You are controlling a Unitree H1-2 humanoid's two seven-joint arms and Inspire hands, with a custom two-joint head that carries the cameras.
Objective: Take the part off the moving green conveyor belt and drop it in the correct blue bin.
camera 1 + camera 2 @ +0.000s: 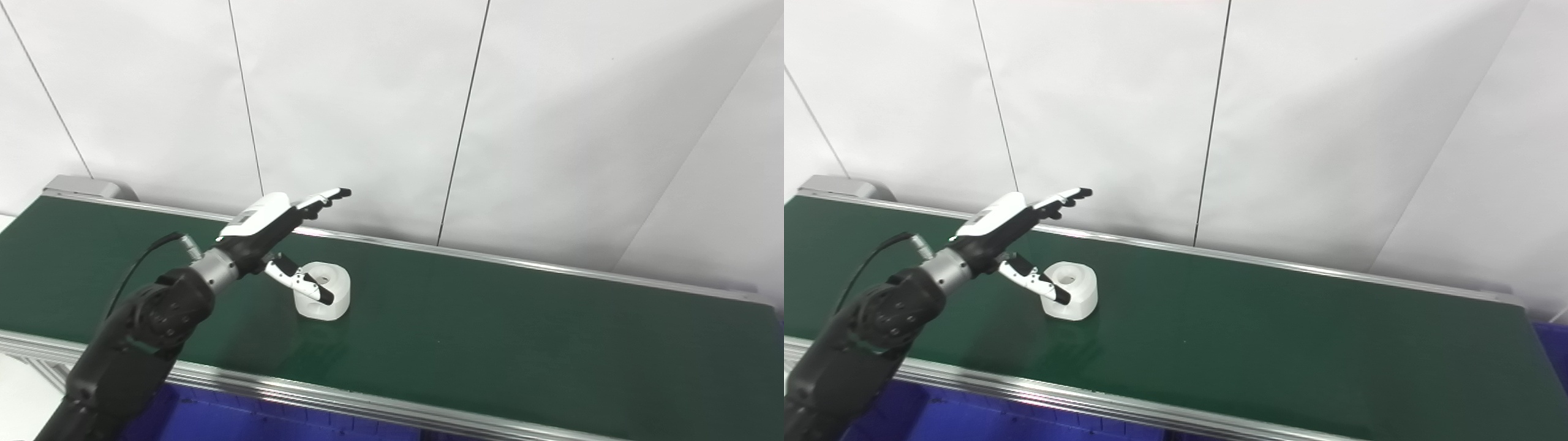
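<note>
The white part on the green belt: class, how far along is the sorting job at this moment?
Done: the left robot hand has reached over the white part on the green belt. In hand: it is open, fingers stretched above the part, thumb in front of it, nothing gripped. Left: closing on the part, lifting it, and dropping it into a blue bin at the near edge.

The left arm reaches in from the near left, its dark forearm angled up and to the right. The left hand is spread wide, fingers straight, thumb pointing down-right, holding nothing.
</note>
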